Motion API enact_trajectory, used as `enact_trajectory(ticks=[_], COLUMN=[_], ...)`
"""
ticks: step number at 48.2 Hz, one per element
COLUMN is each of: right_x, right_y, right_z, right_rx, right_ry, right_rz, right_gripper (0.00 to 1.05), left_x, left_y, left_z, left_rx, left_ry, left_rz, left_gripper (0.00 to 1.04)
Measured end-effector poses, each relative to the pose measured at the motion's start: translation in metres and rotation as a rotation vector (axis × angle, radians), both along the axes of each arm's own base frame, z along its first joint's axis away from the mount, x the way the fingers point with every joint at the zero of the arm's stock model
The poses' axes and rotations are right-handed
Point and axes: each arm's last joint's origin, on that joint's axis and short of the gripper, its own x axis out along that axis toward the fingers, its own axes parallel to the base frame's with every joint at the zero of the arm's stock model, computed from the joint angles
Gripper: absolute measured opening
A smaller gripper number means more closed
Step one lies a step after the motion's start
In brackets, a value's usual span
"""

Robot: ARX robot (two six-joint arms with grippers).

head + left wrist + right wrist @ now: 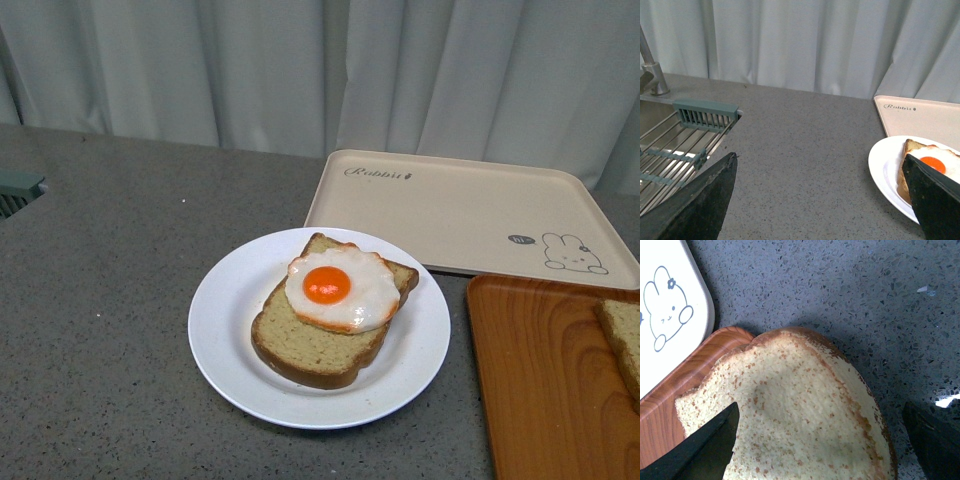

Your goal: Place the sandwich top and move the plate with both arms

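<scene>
The sandwich top (790, 415) lay to the right of the plate (230, 330), on the orange tray (540, 380). It sat so far right that the front view caught only its edge. The right gripper (820, 405) hung right over it, fingers spread wide with one on each side of the slice, and nothing was clamped between them.

In the right wrist view the slice's rounded end pointed away from the gripper. Its long axis therefore seemed to run out ahead between the fingers, which stood across its narrower width. One finger overlapped the slice's edge in that picture, but whether it touched the bread could not be told. The slice also hid the tray's corner there, and whether it overhung the tray or sat raised could not be told either.

On the plate lay the other slice (310, 350) with the egg (340, 290) on it, uncovered. The rabbit tray (450, 210) lay just behind the plate.

The left gripper (820, 155) was open and empty, on the sink (670, 145) side of the plate. It faced bare counter, well apart from the sandwich top.

The right arm was plainly the nearer one. From its grasp the slice would have to travel leftward to the plate.
</scene>
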Motion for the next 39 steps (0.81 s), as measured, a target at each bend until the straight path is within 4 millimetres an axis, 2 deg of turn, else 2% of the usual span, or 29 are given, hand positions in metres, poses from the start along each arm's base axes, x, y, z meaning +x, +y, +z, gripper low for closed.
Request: enact_trajectory(ticks=[35, 39], right_x=[0.0018, 0.0019], right_y=[0.0016, 0.0014], right_z=[-0.0057, -0.007], right_rx=[0.014, 0.008], right_ry=[-0.001, 0.004], right_rz=[0.004, -0.002], right_gripper=[0.96, 0.82], left_x=[0.0, 0.0], left_y=[0.0, 0.0], left_z=[0.0, 0.0], left_rx=[0.0, 0.0], left_ry=[0.0, 0.0], left_rz=[0.0, 0.0], left_gripper=[0.98, 0.98])
